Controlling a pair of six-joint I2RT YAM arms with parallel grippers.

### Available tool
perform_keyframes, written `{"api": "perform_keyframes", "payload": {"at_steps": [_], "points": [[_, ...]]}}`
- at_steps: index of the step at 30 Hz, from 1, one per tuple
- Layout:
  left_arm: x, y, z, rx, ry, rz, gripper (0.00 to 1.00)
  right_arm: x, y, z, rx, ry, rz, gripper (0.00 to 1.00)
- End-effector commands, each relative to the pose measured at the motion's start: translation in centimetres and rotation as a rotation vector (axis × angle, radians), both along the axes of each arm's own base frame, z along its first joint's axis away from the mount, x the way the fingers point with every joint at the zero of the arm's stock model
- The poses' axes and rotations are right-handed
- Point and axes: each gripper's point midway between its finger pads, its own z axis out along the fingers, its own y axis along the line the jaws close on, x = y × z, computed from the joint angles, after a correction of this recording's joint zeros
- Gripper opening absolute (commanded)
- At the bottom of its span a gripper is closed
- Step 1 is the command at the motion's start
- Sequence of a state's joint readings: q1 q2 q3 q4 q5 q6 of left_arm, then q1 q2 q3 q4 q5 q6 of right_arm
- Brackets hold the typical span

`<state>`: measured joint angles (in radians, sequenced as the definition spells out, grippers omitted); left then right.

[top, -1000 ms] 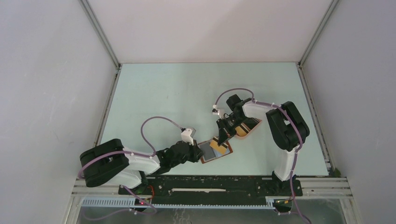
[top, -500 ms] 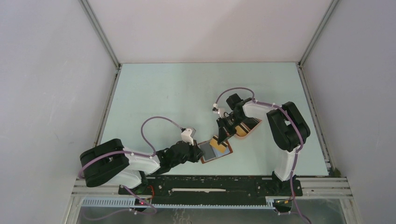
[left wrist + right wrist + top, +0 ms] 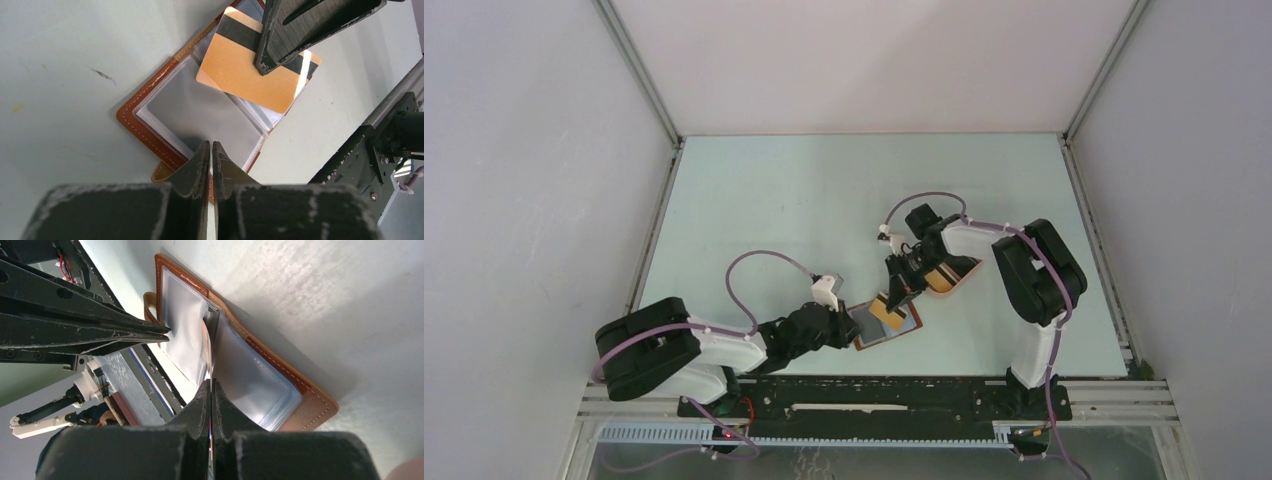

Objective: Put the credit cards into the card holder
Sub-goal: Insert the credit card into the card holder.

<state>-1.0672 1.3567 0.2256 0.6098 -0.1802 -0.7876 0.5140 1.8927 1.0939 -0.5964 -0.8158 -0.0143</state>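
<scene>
The card holder [image 3: 185, 107] is lying open on the desk [image 3: 824, 200], close to its near edge and between the two arm bases. Its clear sleeves are facing up, and in the top view its opened length is running roughly along that edge, rising slightly toward the right. The yellow-orange card [image 3: 245, 70] is hanging tilted over the holder's right half. Its long axis is slanting across the holder, its black stripe is lying along the farther long edge, and its lower edge is dipping in among the sleeves near the fold. The right end effector [image 3: 211, 387] is clamping this card between closed fingers. The right arm is standing tall from its base, folding at the elbow and reaching back leftward, with the wrist pitching down at the holder. The left arm is stretching low across the desk toward the right. The left end effector [image 3: 211, 147], nearly closed, is just over the left end of the holder. A pinkish tray [image 3: 972, 265] is sitting just behind the right wrist.
</scene>
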Motion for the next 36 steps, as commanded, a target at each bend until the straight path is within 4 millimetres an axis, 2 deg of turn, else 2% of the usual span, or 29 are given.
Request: {"api": "perform_keyframes", "payload": {"at_steps": [1, 16, 23, 36], "points": [[0.4, -0.3, 0.6, -0.028, 0.0, 0.021, 0.08, -0.6, 0.6, 0.3, -0.006, -0.007, -0.001, 0.0], [0.2, -0.3, 0.8, -0.066, 0.012, 0.031, 0.08, -0.8, 0.8, 0.3, 0.075, -0.04, -0.108, 0.0], [0.1, -0.7, 0.9, -0.092, 0.02, 0.02, 0.09, -0.4, 0.9, -0.2, 0.085, -0.058, -0.141, 0.0], [0.0, -0.8, 0.2, -0.09, 0.038, 0.027, 0.08, 0.5, 0.6, 0.3, 0.141, -0.042, -0.201, 0.0]]}}
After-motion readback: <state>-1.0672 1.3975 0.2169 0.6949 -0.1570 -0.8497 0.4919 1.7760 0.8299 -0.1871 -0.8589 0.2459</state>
